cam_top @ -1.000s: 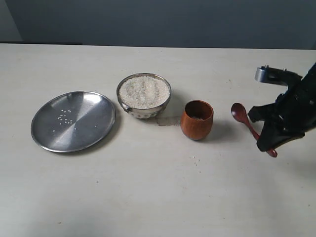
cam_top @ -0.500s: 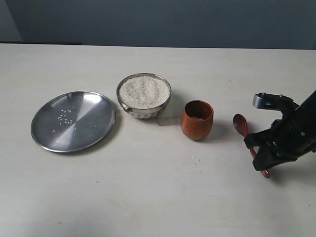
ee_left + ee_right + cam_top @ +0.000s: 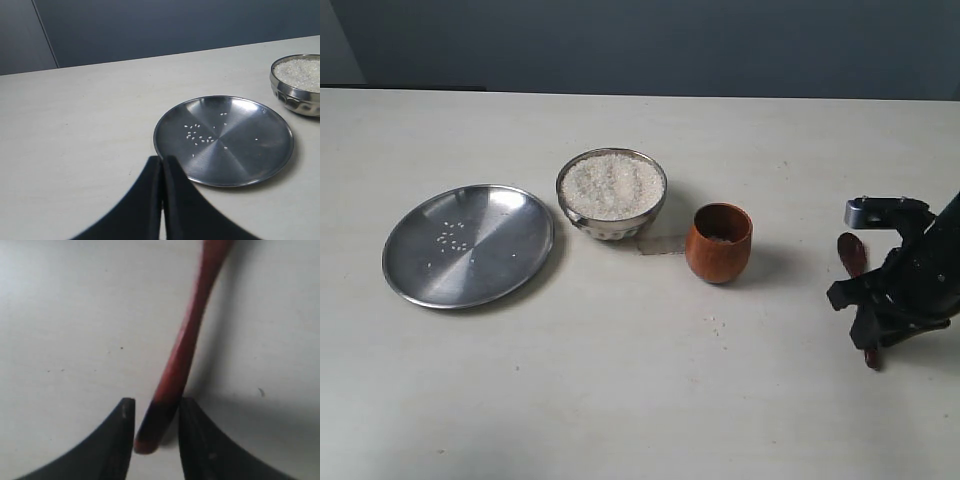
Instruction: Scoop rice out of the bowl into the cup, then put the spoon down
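Left hand (image 3: 161,161): fingers pressed together, empty. The slim dark reddish-brown wooden spoon (image 3: 187,340) lies on the pale tabletop (image 3: 640,400), right of the rounded reddish-brown wooden cup (image 3: 718,243). Right hand (image 3: 156,410): fingers parted, loosely flanking the handle end. The spoon is probably light, rigid and smooth; take hold mid-handle.

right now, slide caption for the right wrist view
Right fingers parted either side of the spoon handle's tip.

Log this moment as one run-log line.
spoon: lying on table, right of cup | right jaws: open astride handle end | left jaws: shut
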Controlling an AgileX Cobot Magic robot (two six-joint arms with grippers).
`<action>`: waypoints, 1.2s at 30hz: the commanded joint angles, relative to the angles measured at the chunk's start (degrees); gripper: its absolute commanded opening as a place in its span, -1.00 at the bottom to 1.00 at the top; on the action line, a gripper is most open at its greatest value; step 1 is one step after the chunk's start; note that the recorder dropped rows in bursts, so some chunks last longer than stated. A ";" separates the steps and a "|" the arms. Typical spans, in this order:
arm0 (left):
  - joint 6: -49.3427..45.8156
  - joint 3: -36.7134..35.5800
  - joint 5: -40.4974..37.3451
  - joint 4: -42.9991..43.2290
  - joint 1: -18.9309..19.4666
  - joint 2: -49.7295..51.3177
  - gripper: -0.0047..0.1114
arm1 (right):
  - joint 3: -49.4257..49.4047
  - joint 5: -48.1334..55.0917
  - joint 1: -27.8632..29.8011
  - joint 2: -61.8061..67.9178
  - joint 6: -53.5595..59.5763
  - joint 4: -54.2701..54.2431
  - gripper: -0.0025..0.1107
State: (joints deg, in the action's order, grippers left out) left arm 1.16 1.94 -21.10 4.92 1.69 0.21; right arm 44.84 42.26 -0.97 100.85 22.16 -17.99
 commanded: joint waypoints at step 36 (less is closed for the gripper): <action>0.06 -0.16 0.14 1.55 0.07 -0.21 -0.91 | -16.52 -29.69 -9.14 -9.17 -28.28 19.27 -0.46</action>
State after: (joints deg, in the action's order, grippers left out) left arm 1.16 1.94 -21.10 6.35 1.69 0.21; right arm 28.64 12.96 -9.98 91.99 -5.94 -0.30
